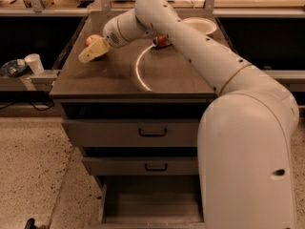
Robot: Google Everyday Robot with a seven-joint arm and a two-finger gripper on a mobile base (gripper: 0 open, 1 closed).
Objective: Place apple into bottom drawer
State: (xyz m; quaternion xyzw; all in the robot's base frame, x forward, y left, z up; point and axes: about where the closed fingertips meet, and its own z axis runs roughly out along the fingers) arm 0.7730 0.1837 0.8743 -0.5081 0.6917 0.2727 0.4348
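The red-orange apple [91, 38] sits on the cabinet top near its back left corner. My gripper [93, 49] is right at the apple, in front of it and partly covering it; only the apple's upper part shows. My arm reaches across the top from the right. The bottom drawer [152, 199] is pulled open below the two handled drawers, and its dark inside shows nothing in it.
A crushed red soda can [162, 41] lies behind my arm, mid-back of the top. A white plate [200, 25] sits at the back right. A white cup [34, 63] stands on a ledge to the left. My arm's large body fills the right side.
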